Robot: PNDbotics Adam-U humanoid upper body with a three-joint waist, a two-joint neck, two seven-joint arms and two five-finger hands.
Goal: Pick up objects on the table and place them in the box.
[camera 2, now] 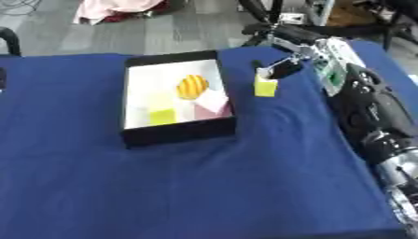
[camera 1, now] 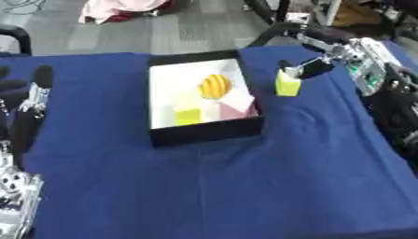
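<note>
The black-walled rectangular box [camera 1: 204, 133] with a white floor sits far of centre on the blue cloth-covered counter [camera 1: 245, 186]. Inside lie a yellow-and-orange striped rounded object [camera 1: 215, 86], a small yellow-green block [camera 1: 188, 116] and a pink piece [camera 1: 231, 111]. Just right of the box, the right hand [camera 1: 300, 69] has its fingers open at the top of a yellow rectangular block [camera 1: 287, 87]. The left hand [camera 1: 31, 100] shows at the left edge, fingers straight and apart.
</note>
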